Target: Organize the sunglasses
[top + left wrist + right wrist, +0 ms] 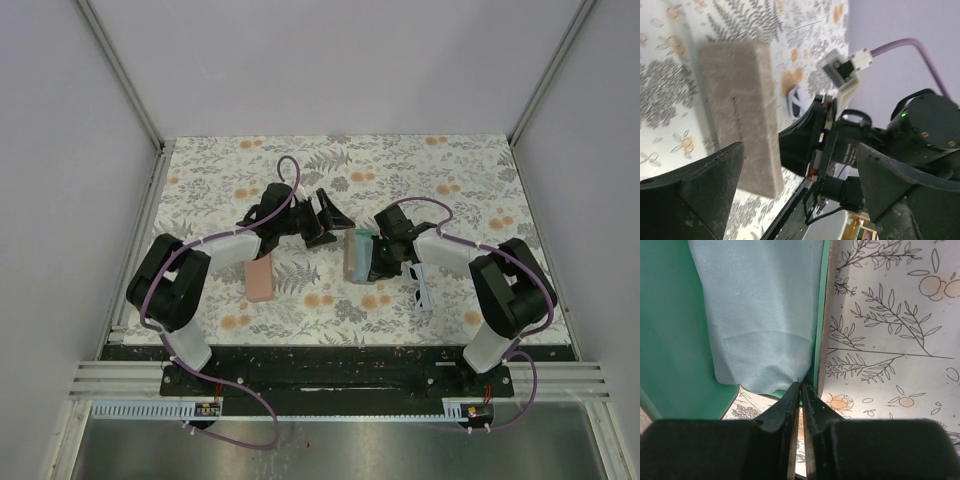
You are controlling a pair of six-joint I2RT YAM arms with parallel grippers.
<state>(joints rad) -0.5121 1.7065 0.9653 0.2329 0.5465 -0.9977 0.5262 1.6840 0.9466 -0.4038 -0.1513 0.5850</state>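
Note:
The white-framed sunglasses [421,287] lie on the floral mat beside my right arm; they also show in the left wrist view [796,100]. I cannot see the black-framed pair. The tan case [357,255] stands mid-table and shows its tan outside in the left wrist view [740,110]. Its green inside [670,330] holds a light blue cloth [760,315]. My right gripper [800,384] is shut, pinching the cloth's lower corner by the case's rim; in the top view [374,258] it sits at the case. My left gripper [330,212] is open and empty, just left of the tan case [800,150].
A pink case [260,278] lies on the mat under my left forearm. The floral mat [460,190] is bounded by white walls at the back and sides and a black rail [340,360] at the near edge.

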